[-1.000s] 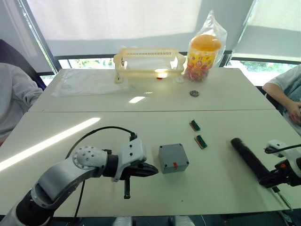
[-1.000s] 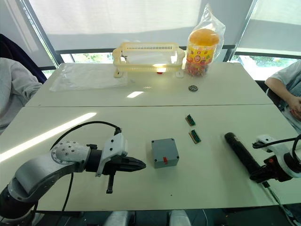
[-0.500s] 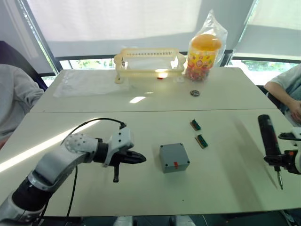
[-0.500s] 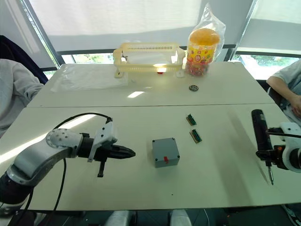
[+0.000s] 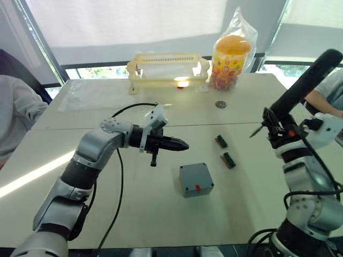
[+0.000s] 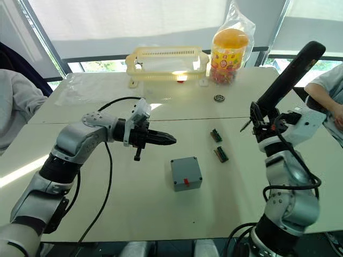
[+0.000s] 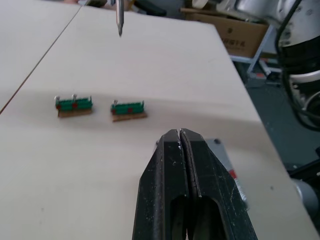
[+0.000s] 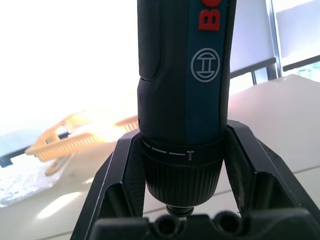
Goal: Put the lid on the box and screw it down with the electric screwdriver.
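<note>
Gripping the electric screwdriver [image 6: 289, 75] near its bit end, the right gripper [image 6: 263, 124] holds the tool raised above the table [image 6: 161, 214], well to the robot's right of the box [image 6: 186, 173]. The black body slants up and away from the gripper, and the thin metal bit [image 6: 245, 125] points down toward the table on the box's side. In the right wrist view the two fingers [image 8: 122, 172] clamp either side of the tool's collar.

The left gripper [image 5: 174, 144] hangs in the air beyond the box on the robot's left side, its two black fingers [image 7: 167, 170] pressed together with nothing between them, tips aimed toward the two green connector pieces [image 5: 225, 151].

The grey box sits on the table with a flat closed top and its red mark [image 6: 186, 182] facing the robot. The connector pieces lie just beyond the box toward the right. Farther back stand a yellow basket [image 6: 166, 64] and a bagged orange-lidded jar [image 6: 229, 48], with a small round metal part [image 6: 218, 98] nearer the box than they are.
</note>
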Controlling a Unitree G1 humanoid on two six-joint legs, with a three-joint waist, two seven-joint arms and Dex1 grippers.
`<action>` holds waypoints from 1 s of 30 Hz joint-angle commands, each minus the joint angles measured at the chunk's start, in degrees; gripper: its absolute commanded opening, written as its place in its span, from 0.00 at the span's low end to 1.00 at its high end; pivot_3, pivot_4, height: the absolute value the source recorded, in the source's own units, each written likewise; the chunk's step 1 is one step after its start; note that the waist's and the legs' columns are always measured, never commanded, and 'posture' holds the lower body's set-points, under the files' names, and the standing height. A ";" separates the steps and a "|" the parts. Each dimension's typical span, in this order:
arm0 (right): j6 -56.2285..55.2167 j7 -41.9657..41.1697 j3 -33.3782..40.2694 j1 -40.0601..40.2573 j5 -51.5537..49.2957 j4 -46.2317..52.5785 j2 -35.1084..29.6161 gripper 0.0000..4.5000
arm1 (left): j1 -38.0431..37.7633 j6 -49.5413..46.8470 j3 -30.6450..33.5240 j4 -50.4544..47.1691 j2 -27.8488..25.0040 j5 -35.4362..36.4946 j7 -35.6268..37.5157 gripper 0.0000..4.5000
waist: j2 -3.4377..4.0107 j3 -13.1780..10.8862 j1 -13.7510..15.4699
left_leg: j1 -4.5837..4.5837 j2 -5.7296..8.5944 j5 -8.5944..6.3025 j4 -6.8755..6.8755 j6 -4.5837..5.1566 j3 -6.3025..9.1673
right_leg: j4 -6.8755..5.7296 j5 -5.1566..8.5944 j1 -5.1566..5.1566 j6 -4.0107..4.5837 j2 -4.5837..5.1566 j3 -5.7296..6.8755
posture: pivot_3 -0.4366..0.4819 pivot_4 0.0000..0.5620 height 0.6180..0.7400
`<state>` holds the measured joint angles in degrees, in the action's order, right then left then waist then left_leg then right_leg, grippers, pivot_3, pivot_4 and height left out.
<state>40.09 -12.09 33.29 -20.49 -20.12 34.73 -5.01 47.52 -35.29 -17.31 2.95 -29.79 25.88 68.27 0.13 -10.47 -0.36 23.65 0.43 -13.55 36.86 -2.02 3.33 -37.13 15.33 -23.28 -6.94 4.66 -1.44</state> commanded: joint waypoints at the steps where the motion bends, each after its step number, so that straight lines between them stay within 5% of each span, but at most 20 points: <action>1: -3.51 -1.45 -2.62 1.54 -6.84 4.77 1.24 0.39 | 0.11 2.81 -2.10 -2.03 0.98 -3.17 0.13 0.00 | 0.00 0.00 -0.25 | 0.00 0.03 0.00 0.05 -0.01 -0.02 | 0.00 0.00 0.03 0.00 0.03 -0.01 | 0.48 0.27 1.00; 16: -8.83 -6.00 -21.78 16.70 -10.60 9.54 -1.47 0.39 | -9.29 -1.09 -5.70 -13.16 3.16 -7.04 -7.02 0.00 | 0.02 -0.01 -0.32 | -0.16 -0.07 0.00 0.06 0.01 0.04 | -0.11 0.04 0.15 0.10 -0.09 -0.01 | 0.48 0.27 1.00; 30: -11.52 -4.51 -25.38 19.18 -9.77 8.64 -4.50 0.39 | -12.56 0.42 -9.17 -13.26 3.82 -10.87 -7.88 0.00 | 0.00 0.00 -0.40 | -0.18 -0.08 0.00 0.07 0.01 0.07 | -0.08 0.04 0.18 0.12 -0.10 0.02 | 0.48 0.27 1.00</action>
<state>31.73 -16.46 7.98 -0.78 -29.61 40.58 -9.20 35.67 -34.45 -25.76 -9.52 -25.94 15.55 60.51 0.13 -10.47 -0.76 23.47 0.35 -13.55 36.93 -2.01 3.39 -37.21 15.37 -23.10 -6.82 4.56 -1.42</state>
